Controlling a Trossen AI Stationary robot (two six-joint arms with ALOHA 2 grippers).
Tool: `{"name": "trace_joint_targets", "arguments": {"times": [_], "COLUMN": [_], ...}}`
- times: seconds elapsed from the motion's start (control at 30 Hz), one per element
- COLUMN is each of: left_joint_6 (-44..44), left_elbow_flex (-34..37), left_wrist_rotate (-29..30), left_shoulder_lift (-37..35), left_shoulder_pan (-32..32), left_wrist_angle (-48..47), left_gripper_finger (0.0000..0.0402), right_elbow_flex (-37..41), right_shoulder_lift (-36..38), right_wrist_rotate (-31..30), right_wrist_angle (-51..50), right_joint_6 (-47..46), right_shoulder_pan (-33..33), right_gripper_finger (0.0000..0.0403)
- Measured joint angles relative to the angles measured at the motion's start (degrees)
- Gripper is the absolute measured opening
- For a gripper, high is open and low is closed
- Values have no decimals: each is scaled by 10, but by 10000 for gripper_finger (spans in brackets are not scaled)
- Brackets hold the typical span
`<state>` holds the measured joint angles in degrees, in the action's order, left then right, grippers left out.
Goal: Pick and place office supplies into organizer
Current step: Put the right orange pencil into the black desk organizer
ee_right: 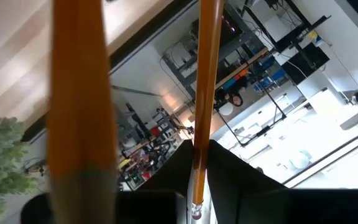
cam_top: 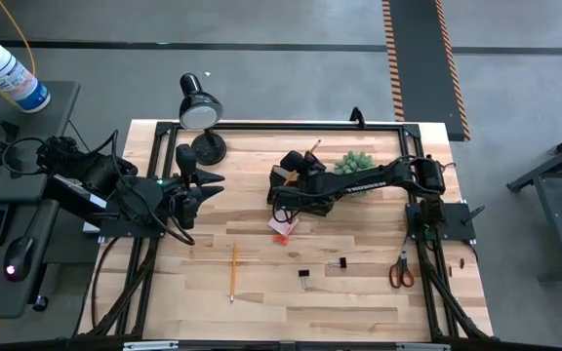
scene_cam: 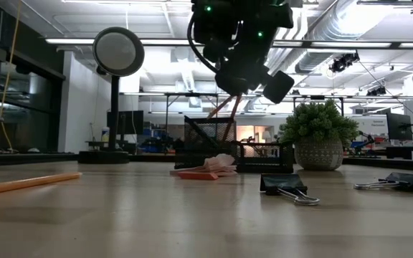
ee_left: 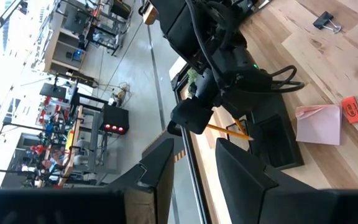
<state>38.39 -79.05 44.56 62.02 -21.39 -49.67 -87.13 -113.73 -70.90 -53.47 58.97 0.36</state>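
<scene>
High view, left to right: the left claw (cam_top: 199, 185) waits with its fingers parted and nothing between them, near the lamp (cam_top: 200, 109). A loose pencil (cam_top: 233, 270) lies on the tabletop (cam_top: 359, 292). The right claw (cam_top: 287, 176) hangs over the organizer (cam_top: 288, 185), clenched on another pencil (ee_right: 205, 99). Binder clips (cam_top: 304, 279) lie nearer the front, scissors (cam_top: 401, 270) far right.

The small black mesh organizer (cam_top: 286, 174) is mostly hidden under the dark right arm in the high view; the blurred orange pencil (ee_right: 79, 93) runs off the right wrist view's edge.
</scene>
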Motion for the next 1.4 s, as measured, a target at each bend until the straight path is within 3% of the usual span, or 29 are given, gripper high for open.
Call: {"name": "trace_joint_targets", "arguments": {"times": [1.4], "left_joint_6": [-29], "left_elbow_flex": [0], "left_wrist_rotate": [-19], "left_shoulder_lift": [0], "left_shoulder_pan": [1], "left_wrist_angle": [-29], "left_gripper_finger": [106], "right_elbow_flex": [0], "right_shoulder_lift": [0], "right_wrist_rotate": [8], "right_wrist_angle": [0], "right_joint_6": [7], "right_shoulder_pan": [0], "right_gripper_finger": [31]}}
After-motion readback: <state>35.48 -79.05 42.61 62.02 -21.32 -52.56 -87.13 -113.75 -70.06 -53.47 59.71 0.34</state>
